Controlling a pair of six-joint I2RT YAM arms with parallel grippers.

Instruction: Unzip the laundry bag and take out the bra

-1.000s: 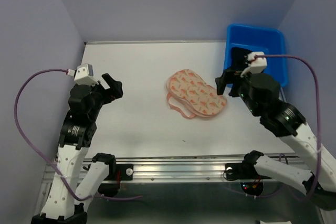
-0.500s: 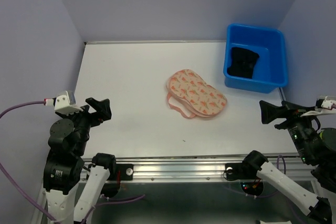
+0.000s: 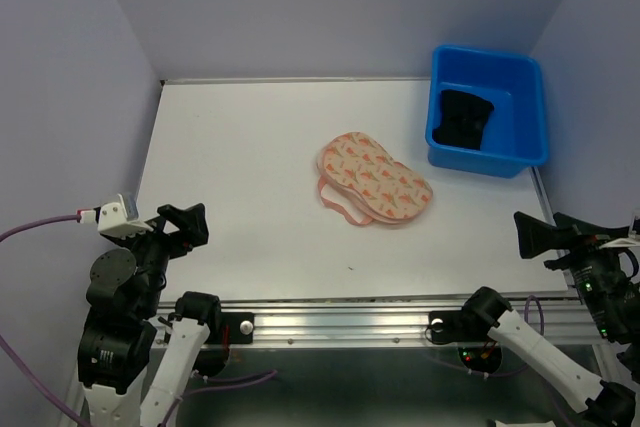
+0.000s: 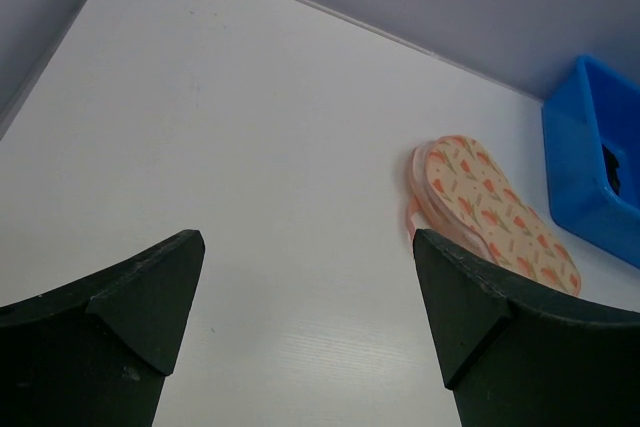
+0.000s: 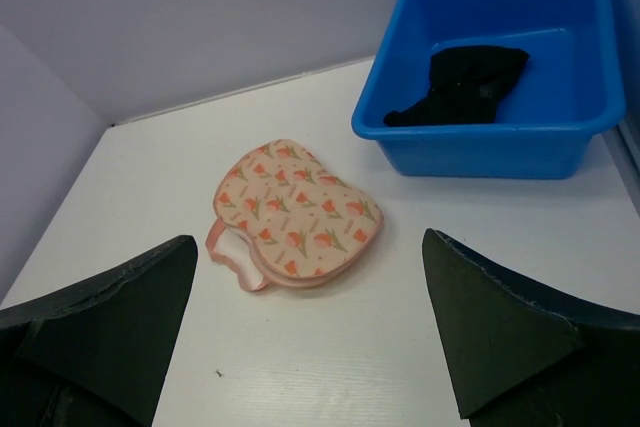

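Pulling back to the near edge, the left gripper (image 3: pixel 183 227) and right gripper (image 3: pixel 548 237) hang spread and empty, leaving the laundry bag (image 3: pixel 375 182) on the surface (image 3: pixel 240 147) and the bra (image 3: pixel 463 119) in the blue tub (image 3: pixel 487 163), so the task looks finished.

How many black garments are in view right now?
1: the bra lies in the blue tub at the far right of the table. I cannot see inside the laundry bag, so another may be hidden.
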